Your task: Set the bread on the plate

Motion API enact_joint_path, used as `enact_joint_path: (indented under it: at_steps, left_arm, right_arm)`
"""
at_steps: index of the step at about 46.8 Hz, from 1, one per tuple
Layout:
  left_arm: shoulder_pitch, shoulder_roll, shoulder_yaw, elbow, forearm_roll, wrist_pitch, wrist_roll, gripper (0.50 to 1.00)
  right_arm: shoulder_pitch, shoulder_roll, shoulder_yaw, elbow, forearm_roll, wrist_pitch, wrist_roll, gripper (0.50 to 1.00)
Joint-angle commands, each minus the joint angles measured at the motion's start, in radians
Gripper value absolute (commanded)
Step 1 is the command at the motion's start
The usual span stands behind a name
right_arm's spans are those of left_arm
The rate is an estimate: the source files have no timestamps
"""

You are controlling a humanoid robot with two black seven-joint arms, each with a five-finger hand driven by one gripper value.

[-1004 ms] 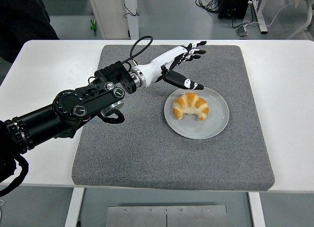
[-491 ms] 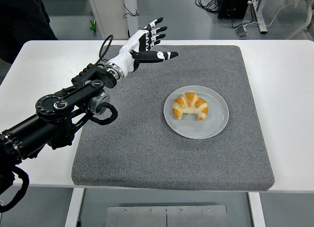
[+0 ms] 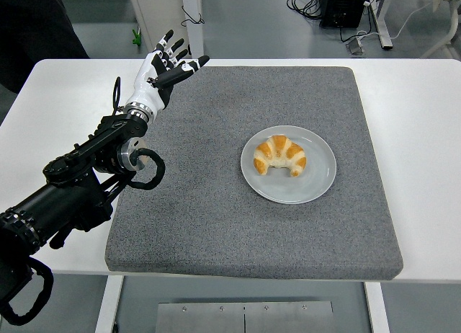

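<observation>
One bread (image 3: 280, 155) lay on the plate (image 3: 317, 181), curved like a moon, its long side running left to right. My left hand (image 3: 160, 70) was up over the far left corner of the grey mat (image 3: 216, 218), fingers spread wide and holding nothing. The bread sat well apart from it, off to the right and nearer. I saw no right hand. The job looked done to me.

The left arm (image 3: 79, 181) is black, jointed, with round metal hubs and a looping black cable (image 3: 148, 176); its left hand (image 3: 160, 70) is white with black-tipped fingers.
</observation>
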Motion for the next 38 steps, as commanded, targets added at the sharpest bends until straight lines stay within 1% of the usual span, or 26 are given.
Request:
enact_joint_path:
  at_steps: [1, 5, 10, 13, 18, 25, 31, 38]
  left_arm:
    - [-0.004, -0.011, -0.013, 0.034, -0.028, 0.0, -0.013, 0.958]
    - [-0.005, -0.026, -0.035, 0.074, -0.037, -0.003, -0.027, 0.96]
    - [-0.009, -0.048, -0.055, 0.111, -0.039, -0.003, -0.028, 0.958]
    - [-0.009, -0.057, -0.071, 0.122, -0.049, -0.006, -0.021, 0.958]
    - [-0.009, -0.057, -0.09, 0.128, -0.091, -0.026, -0.019, 0.96]
    - [-0.009, -0.074, -0.093, 0.178, -0.101, -0.049, -0.03, 0.958]
    - [-0.01, -0.082, -0.091, 0.184, -0.111, -0.08, -0.044, 0.958]
    - [-0.013, -0.08, -0.091, 0.186, -0.111, -0.081, -0.061, 0.958]
  right_arm:
    - [0.0, 0.0, 0.0, 0.001, 0.0, 0.002, 0.0, 1.0]
    - [0.002, 0.0, 0.001, 0.009, 0.0, 0.002, 0.0, 1.0]
    - [0.002, 0.0, 0.001, 0.003, 0.0, 0.002, 0.0, 1.0]
    - [0.0, 0.0, 0.001, 0.0, 0.0, 0.0, 0.0, 1.0]
    - [0.0, 0.0, 0.0, 0.001, 0.0, 0.0, 0.0, 1.0]
    - [0.0, 0.0, 0.001, 0.0, 0.0, 0.0, 0.0, 1.0]
    - [0.006, 0.0, 0.004, 0.001, 0.0, 0.0, 0.0, 1.0]
    - [0.005, 0.0, 0.001, 0.006, 0.0, 0.003, 0.0, 1.0]
